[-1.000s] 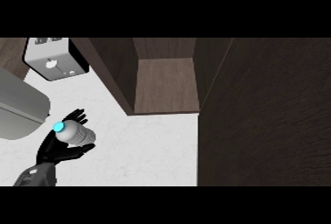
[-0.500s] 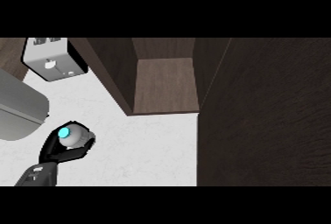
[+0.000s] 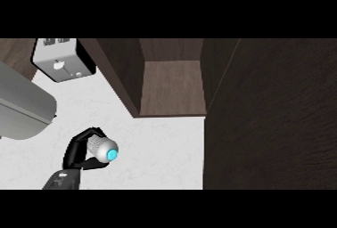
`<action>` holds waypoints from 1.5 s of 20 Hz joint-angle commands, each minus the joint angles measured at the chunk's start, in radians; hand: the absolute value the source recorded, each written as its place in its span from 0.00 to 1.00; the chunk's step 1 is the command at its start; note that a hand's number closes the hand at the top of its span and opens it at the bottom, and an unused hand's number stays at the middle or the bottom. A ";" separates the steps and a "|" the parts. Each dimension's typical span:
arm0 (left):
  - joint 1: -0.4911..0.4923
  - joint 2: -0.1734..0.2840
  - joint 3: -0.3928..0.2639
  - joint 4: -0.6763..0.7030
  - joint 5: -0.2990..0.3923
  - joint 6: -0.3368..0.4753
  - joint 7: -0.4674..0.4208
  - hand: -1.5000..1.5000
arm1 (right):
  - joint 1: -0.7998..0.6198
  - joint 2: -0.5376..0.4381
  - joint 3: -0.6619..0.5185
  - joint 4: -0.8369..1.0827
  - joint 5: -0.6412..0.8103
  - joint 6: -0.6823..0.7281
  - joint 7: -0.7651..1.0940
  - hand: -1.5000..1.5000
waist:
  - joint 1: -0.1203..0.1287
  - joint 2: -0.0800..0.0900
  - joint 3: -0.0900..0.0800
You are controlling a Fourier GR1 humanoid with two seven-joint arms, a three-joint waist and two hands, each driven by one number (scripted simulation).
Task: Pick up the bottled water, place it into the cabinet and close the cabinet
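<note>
- The left hand (image 3: 84, 151) has its fingers curled round the bottle (image 3: 104, 149), which shows as a pale rounded shape with a bright blue cap facing up toward the viewer, so it is seen nearly end-on.
- The bottle sits well to the left of the cabinet (image 3: 172, 87) and below its open front edge, over the white counter (image 3: 158, 151); whether it is lifted clear of the counter or only just off it cannot be told from this steep angle.
- Holding it by the body with the cap free looks sensible: the fingers wrap the widest part, and the bottle can go into the cabinet without the hand having to shift.
- The cabinet stands open, its wooden shelf bare where it shows, and its dark door (image 3: 270, 116) is swung out at the cabinet's right (it fills most of that side of the view), which leaves the way in from the left unobstructed.
- A toaster (image 3: 63, 60) stands to the left of the cabinet at the back, and a grey curved appliance (image 3: 20, 107) lies further left, near the hand; the carry to the cabinet should steer away from both.
- The right hand is nowhere to be seen.
- My judgement: the pick-up is done, while placing and closing the door are not yet done.
</note>
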 commanded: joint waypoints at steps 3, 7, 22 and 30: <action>0.031 -0.164 -0.043 -0.024 0.004 0.003 0.005 1.00 | 0.041 -0.028 0.010 -0.111 0.019 -0.002 0.026 0.00 | 0.006 0.003 -0.011; 0.010 -0.166 -0.127 -0.061 0.078 0.034 0.036 1.00 | 0.046 -0.025 0.025 -0.089 0.023 -0.007 0.014 0.00 | -0.004 0.002 -0.012; -0.088 -0.171 -0.602 -0.459 0.458 0.353 0.477 1.00 | 0.057 -0.050 -0.013 -0.117 -0.023 -0.016 0.012 0.00 | -0.006 0.004 -0.011; -0.349 -0.171 -0.653 -0.382 0.569 0.564 0.620 1.00 | 0.067 -0.063 -0.119 -0.094 -0.122 0.012 -0.048 0.00 | -0.027 0.014 -0.011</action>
